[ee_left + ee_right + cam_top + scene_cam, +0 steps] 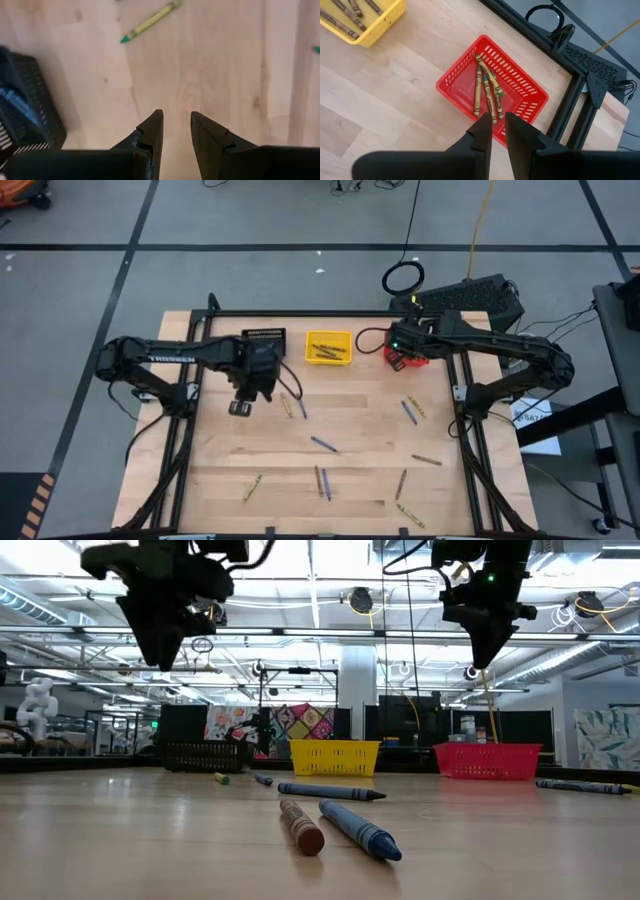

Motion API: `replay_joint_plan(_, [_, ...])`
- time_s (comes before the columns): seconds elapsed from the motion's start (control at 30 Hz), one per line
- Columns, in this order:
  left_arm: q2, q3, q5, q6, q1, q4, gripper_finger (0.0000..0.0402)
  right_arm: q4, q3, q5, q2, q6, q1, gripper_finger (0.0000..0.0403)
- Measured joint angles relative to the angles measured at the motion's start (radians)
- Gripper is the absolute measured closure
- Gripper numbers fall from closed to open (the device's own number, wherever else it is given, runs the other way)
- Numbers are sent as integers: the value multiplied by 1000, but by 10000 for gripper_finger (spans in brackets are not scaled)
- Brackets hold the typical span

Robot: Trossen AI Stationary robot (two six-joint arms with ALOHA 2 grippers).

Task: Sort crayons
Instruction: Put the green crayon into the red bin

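Two arms are hanging raised: my right gripper (498, 131), narrowly parted and empty, over the red basket (454, 77); my left gripper (176, 131), slightly open, beside the black basket (37, 100).

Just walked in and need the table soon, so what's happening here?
Two robot arms are sorting crayons into small baskets along the table's far edge. The right tool hangs over the red basket, empty, jaws only slightly apart; a few olive crayons lie inside. The left tool hovers open and empty beside the black basket. The yellow basket holds brown ones. About a dozen loose crayons are scattered on the table.
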Motion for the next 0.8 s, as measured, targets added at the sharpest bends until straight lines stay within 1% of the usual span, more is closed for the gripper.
replay_joint_plan(0.1, [0,0,0,-69,-55,3,306,-13,0,1,0,2,10,362])
replay_joint_plan(0.27, [0,0,0,-250,-133,13,306,-16,0,1,0,-20,25,362])
replay_joint_plan(0.3, [0,0,0,-309,-143,13,306,-16,0,0,0,-21,28,362])
replay_joint_plan(0.47, [0,0,0,-704,-203,12,306,-15,0,1,0,-15,51,362])
replay_joint_plan(0.53, [0,0,-13,-810,-246,14,306,-15,0,0,0,7,62,362])
replay_joint_plan(0.63, [6,0,-61,-956,-316,51,306,-16,0,-1,0,44,82,362])
replay_joint_plan(0.8, [23,-25,-75,-1181,-431,145,306,-21,0,-5,0,97,127,362])
